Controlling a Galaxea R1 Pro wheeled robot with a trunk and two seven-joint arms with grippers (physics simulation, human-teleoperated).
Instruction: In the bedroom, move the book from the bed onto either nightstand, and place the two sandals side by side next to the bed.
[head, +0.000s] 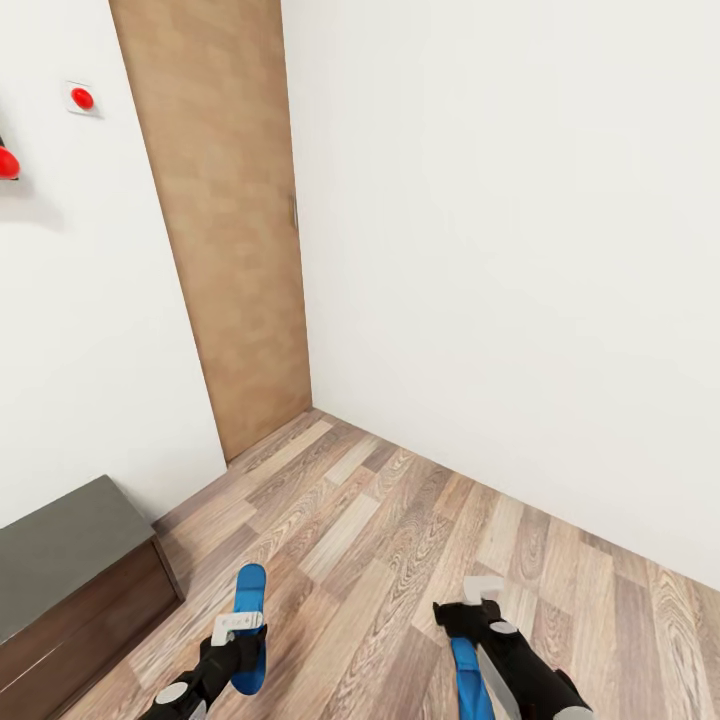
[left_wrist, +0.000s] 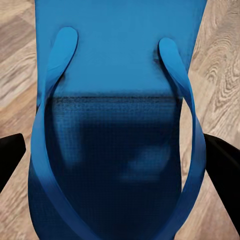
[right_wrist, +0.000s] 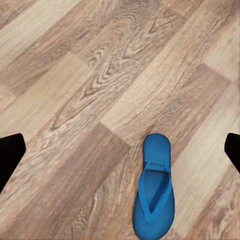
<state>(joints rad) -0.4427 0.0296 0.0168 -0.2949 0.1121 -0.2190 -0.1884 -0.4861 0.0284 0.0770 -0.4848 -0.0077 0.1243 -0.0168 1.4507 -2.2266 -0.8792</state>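
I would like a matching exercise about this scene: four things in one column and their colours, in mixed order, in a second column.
Things:
1. door
2. cabinet top
3. wall button
4. sandal

Colours:
A. red
B. bright blue
C. grey
D. light brown wood

Right pairs: 1-D, 2-C, 3-A, 4-B.
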